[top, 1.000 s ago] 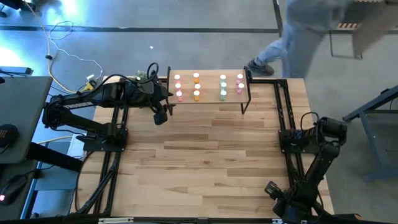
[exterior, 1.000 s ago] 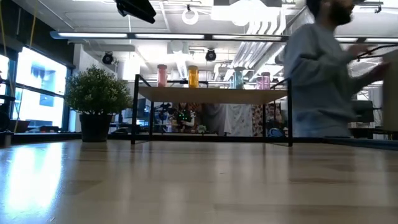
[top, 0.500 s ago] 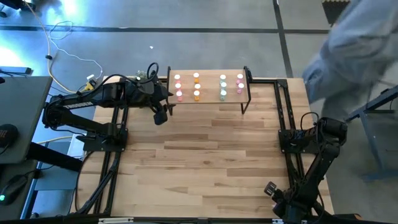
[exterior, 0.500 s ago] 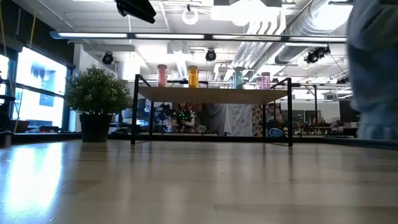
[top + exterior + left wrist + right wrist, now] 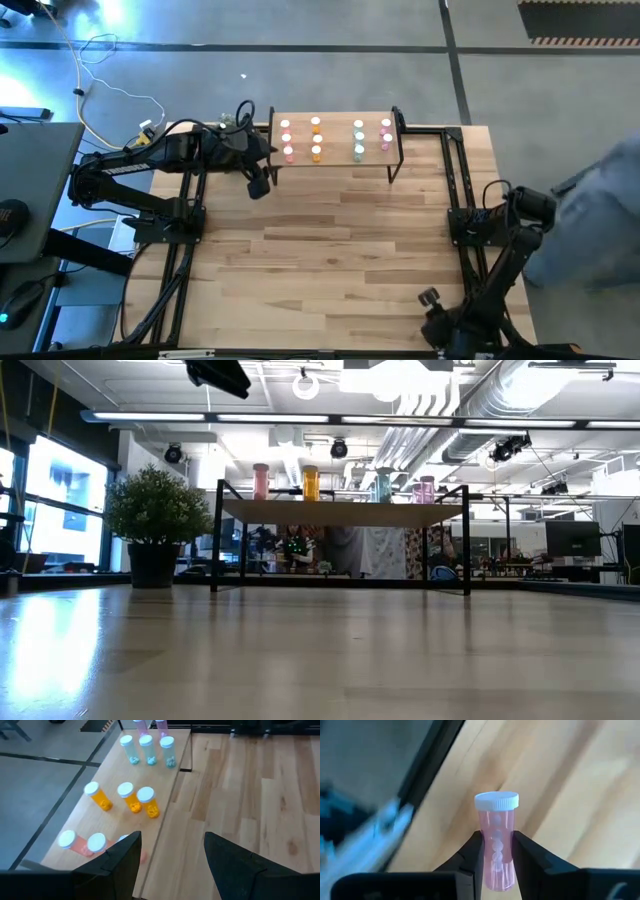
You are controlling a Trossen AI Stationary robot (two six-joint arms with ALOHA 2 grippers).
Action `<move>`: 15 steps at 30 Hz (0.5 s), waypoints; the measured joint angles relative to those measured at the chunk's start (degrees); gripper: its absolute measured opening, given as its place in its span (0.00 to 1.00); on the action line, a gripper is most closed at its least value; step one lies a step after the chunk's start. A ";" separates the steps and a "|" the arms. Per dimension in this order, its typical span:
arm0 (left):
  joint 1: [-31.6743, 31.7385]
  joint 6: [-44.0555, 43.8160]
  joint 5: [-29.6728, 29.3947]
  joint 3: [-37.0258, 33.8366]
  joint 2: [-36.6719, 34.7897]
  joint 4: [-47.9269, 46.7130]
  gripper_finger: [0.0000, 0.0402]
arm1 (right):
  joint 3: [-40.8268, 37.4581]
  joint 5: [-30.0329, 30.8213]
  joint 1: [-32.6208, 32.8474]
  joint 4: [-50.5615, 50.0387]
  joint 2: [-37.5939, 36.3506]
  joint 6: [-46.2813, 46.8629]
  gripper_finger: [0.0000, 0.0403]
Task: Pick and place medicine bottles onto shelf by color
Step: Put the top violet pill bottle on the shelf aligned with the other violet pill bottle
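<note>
A pink medicine bottle with a white cap is clamped between the two dark fingers of the right gripper, its cap projecting beyond the fingertips; no label or writing can be made out on it. The right gripper is found over the table's near right edge. The other medicine bottles are stood in colour groups on the shelf, well apart from it. Just beside the shelf's left end, the left gripper is held spread with nothing between its fingers, the pink and orange bottles lying ahead of it.
</note>
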 joint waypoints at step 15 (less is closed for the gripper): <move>4.54 1.66 -2.40 0.00 0.00 0.98 0.51 | 7.01 34.06 -12.19 -0.18 -0.12 27.23 0.18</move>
